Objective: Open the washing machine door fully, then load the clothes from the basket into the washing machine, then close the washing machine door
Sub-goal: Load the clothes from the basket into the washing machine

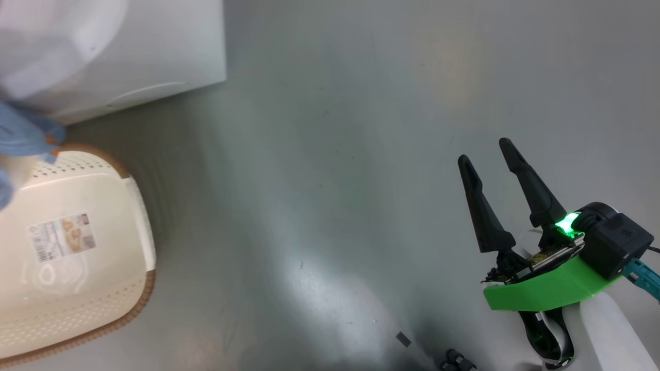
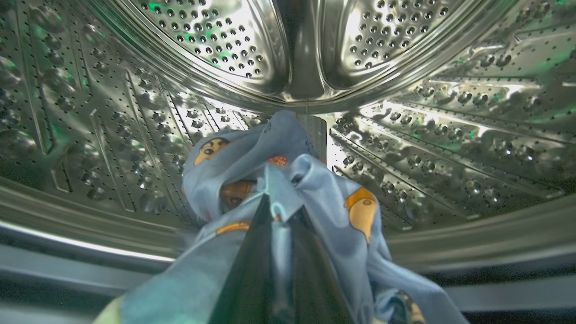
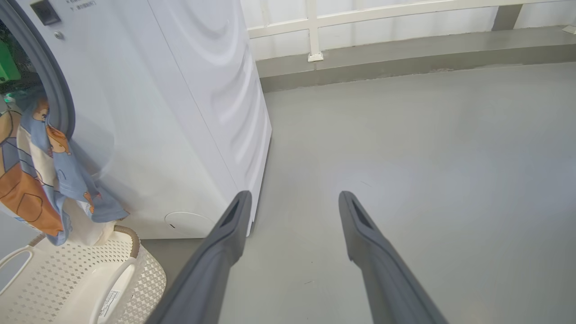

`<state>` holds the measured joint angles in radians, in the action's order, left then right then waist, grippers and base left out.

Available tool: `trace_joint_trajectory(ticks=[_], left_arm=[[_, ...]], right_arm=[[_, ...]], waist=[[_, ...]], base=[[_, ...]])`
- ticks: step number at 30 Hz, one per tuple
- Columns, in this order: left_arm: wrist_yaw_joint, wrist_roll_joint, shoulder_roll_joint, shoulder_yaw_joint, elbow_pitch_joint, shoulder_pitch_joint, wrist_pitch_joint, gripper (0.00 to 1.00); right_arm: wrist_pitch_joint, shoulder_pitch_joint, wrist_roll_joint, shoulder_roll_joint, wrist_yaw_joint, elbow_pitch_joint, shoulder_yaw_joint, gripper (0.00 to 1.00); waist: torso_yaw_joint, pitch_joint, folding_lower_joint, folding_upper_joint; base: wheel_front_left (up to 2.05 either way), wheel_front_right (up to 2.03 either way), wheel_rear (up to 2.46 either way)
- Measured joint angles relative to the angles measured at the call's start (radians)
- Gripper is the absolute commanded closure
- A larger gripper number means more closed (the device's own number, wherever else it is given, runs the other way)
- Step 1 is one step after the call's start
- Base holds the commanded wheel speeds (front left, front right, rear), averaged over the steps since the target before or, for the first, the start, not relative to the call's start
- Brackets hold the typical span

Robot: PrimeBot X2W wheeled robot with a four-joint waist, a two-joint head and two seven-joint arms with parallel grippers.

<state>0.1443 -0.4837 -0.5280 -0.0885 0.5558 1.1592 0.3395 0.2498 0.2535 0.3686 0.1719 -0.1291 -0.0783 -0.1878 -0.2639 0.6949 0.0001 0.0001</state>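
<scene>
In the left wrist view my left gripper (image 2: 276, 202) reaches into the washing machine's steel drum (image 2: 216, 40), shut on the light blue printed clothes (image 2: 324, 189). The fabric bunches over the fingertips and trails back over the drum's lip. The clothes (image 3: 40, 171) hang out of the machine's opening down to the basket (image 3: 135, 270). The white washing machine (image 1: 170, 46) stands at the upper left, with the cream basket (image 1: 139, 299) below it. My right gripper (image 1: 484, 152) hovers open over bare floor, far right of the machine (image 3: 180, 112). The washing machine door is out of view.
Grey floor spreads to the right of the machine. A white railing (image 3: 315, 27) on a low kerb runs along the back. A round white flap (image 3: 189, 222) sits low on the machine's front. A small dark scrap (image 1: 403, 338) lies on the floor near my base.
</scene>
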Motion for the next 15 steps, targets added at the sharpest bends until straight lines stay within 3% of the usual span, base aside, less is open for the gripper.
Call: trace_joint_trajectory(ticks=[7,15], left_arm=[[0.017,0.044,-0.031,0.004,-0.001,0.07,-0.109,1.0],[0.008,0.15,-0.1,-0.018,-0.007,0.189,-0.367,1.0]], right_arm=[[0.0,0.02,0.004,0.002,0.0,-0.005,-0.023,0.0],[0.0,0.037,0.007,-0.001,0.0,-0.01,-0.03,0.0]], waist=[[-0.034,0.032,0.0,0.0],[-0.059,0.067,0.0,0.0]], base=[[0.0,0.0,0.0],[0.0,0.0,0.0]])
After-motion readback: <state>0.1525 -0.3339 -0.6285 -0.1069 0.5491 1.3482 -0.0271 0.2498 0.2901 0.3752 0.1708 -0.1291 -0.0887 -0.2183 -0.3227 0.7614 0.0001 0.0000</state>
